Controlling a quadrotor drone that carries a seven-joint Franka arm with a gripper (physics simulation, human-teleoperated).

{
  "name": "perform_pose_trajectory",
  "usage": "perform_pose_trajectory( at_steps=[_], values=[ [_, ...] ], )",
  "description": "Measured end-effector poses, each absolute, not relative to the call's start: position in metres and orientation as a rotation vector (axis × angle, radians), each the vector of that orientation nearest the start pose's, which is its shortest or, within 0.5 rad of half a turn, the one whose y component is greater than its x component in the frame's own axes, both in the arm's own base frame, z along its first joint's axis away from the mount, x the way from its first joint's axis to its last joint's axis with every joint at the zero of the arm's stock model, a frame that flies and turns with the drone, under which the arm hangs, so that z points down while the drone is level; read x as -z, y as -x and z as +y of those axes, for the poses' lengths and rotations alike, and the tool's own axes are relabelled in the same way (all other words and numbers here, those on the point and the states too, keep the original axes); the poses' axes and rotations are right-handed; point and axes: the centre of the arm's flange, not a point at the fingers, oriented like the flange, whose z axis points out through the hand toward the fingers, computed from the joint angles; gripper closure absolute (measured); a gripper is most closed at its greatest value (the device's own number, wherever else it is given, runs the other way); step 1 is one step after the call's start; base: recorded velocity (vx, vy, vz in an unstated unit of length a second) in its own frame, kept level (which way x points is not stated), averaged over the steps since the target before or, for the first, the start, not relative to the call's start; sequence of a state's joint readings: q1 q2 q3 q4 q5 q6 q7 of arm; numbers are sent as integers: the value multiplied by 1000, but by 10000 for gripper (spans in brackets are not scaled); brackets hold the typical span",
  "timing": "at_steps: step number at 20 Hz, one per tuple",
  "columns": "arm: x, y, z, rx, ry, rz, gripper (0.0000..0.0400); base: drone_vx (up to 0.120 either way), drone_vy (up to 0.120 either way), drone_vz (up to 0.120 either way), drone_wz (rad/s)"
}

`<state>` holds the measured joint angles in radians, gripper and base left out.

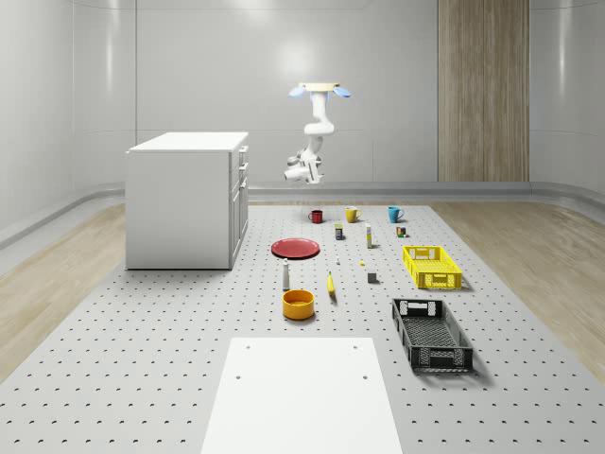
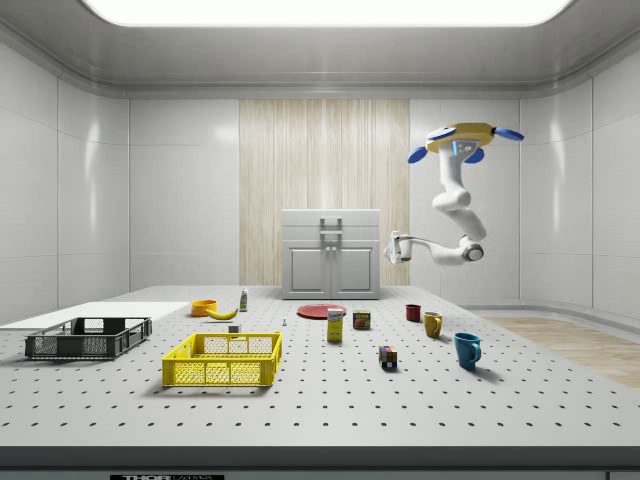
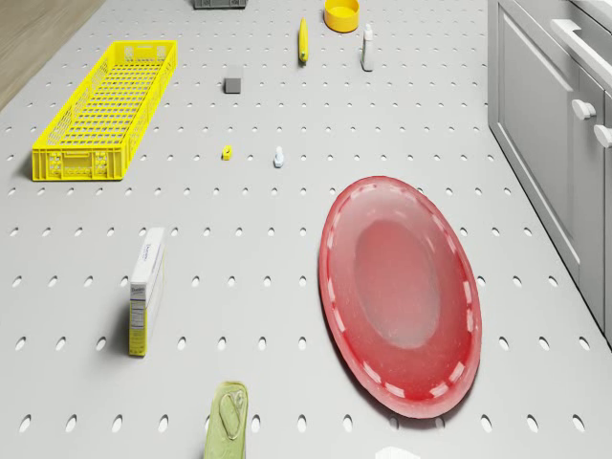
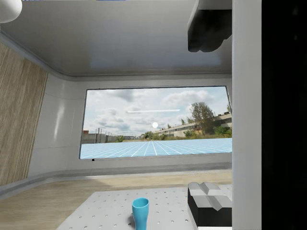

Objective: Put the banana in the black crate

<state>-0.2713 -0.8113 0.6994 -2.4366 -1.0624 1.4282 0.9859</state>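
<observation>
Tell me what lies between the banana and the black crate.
In the whole-scene view, only bare perforated table lies between the banana and the black crate. A small grey cube sits just beyond that stretch, nearer the yellow crate.

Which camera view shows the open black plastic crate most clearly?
The whole-scene view: the open black plastic crate lies whole, seen from above. The side view shows its long wall low at the side view's left. The drone view catches a sliver.

A grey perforated worktop [image 1: 170, 331] carries a white cabinet [image 1: 184, 199], red plate [image 1: 295, 248], orange bowl [image 1: 298, 304], banana [image 1: 331, 284] and white sheet [image 1: 302, 397]. A yellow crate [image 1: 432, 267] and a black crate [image 1: 431, 334] sit toward the whole-scene view's right. Red [image 1: 316, 216], yellow [image 1: 352, 214] and blue [image 1: 394, 214] mugs line the far end.
</observation>
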Motion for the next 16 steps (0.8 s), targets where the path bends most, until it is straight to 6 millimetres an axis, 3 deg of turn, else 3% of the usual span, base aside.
perform_pose_trajectory(
  at_steps=[3, 6, 10, 16],
  values=[
    [-543, -305, 86, -738, -999, -427, 0, 120, 0, -120, 0],
    [-514, -306, 60, -773, -620, -271, 0, 120, 0, -120, 0],
    [-498, -307, 31, -785, -309, -140, 0, 120, 0, -120, 0],
    [-493, -307, 11, -786, -105, -50, 0, 120, 0, -120, 0]
  ],
)
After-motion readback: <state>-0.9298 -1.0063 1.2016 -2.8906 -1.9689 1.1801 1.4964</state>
